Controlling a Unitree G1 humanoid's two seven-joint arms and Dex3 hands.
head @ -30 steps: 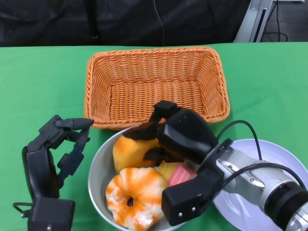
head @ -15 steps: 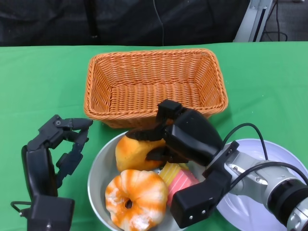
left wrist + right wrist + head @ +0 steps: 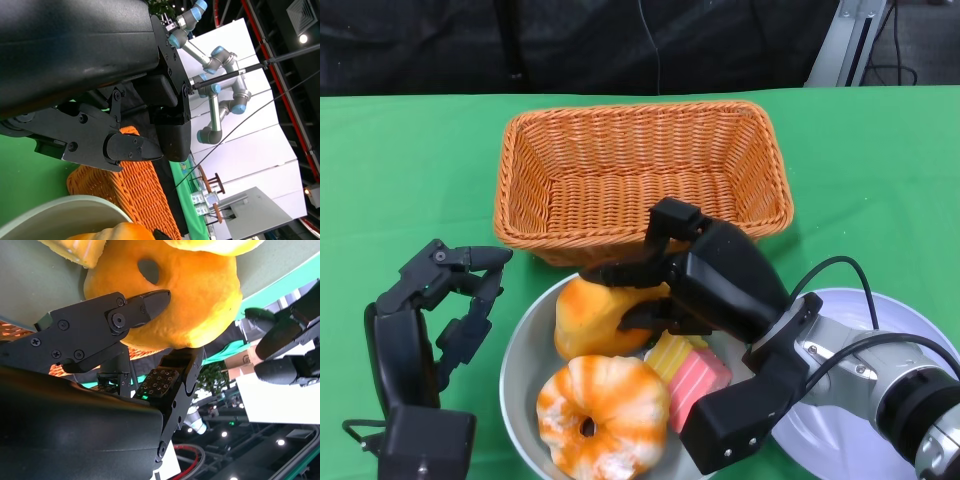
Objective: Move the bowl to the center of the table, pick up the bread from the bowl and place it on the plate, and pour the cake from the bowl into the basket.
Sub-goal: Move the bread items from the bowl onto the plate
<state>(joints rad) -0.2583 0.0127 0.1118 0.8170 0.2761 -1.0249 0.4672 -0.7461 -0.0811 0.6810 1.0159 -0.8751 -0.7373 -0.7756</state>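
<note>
My right hand [image 3: 695, 280] grips the bread [image 3: 595, 315] in the bowl [image 3: 520, 350] — I'd lift straight up, clear of the rim; left hand [image 3: 445, 300] closed.

Note the green cloth [image 3: 410, 170] that covers the table. Behind its far edge you see a black curtain [image 3: 570, 45], with a thin cable [image 3: 650, 40] hanging in front of it. At the far right corner you see a grey metal frame [image 3: 850, 30].

In the left wrist view, you see two grey robot arms with blue joints [image 3: 220, 95] before white wall panels [image 3: 260, 135], and a ceiling lamp [image 3: 303, 38]. In the right wrist view, you see a cardboard box [image 3: 239, 360] beside a green plant [image 3: 212, 376].
</note>
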